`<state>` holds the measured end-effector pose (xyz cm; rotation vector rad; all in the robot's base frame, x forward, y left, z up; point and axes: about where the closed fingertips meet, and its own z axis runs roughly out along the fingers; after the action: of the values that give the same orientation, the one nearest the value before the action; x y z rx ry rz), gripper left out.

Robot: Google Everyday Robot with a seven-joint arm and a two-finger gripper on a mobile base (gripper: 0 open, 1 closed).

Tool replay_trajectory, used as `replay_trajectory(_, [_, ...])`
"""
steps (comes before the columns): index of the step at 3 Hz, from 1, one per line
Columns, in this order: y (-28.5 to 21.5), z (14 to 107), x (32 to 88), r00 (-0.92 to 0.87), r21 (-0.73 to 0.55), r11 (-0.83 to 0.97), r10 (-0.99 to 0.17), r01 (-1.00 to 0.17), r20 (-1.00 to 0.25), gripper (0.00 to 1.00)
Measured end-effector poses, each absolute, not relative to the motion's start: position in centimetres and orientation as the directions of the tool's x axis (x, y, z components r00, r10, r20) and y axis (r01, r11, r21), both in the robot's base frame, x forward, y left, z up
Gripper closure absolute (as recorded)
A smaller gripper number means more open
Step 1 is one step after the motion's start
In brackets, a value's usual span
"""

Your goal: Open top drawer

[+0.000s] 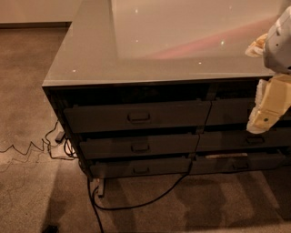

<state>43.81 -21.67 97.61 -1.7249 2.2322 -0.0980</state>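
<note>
Down at the front, well below the top drawer (100, 119), a black cable (150, 198) loops across the brown carpet (27, 191) and runs up toward the foot of the cabinet. Off to the lower left of that drawer, thin wires (27, 148) zigzag along the floor to a small tangle at the cabinet's corner. Moving up, the lowest drawer (118, 169) sits two rows beneath the top drawer, and the middle drawer (109, 149) sits directly under it, both narrower and shallower in the front. And there's the top drawer itself: widest and tallest front in the left-hand stack, dark grey, with its small rectangular handle (139, 117) dead centre and a band of shadow above it. Level with it and just to its right is a neighbouring drawer front (227, 111), and right there, in front of that one, hangs the cream gripper (260, 122), tipped down and to the left, well apart from the top drawer's handle. It stands wide open, and it holds nothing. Above it the pale arm (279, 41) comes in from the right edge. Over the top drawer stretches the glossy grey worktop (91, 59), and beyond that, far upper left, a light wall (32, 11) meets the carpet.
</note>
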Motion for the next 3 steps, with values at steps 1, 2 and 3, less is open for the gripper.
replay_trajectory(1, [-21.7,97.6,43.8,-0.221,-0.245,0.27,-0.953,-0.931,-0.207,0.0])
replay_trajectory(2, [-21.2,97.1,44.3,-0.176,-0.232,0.232,-0.955,-0.945,-0.239,0.0])
replay_trajectory(3, [-19.2,94.0,45.3,-0.065,-0.156,0.106,-0.967,-0.982,-0.247,0.0])
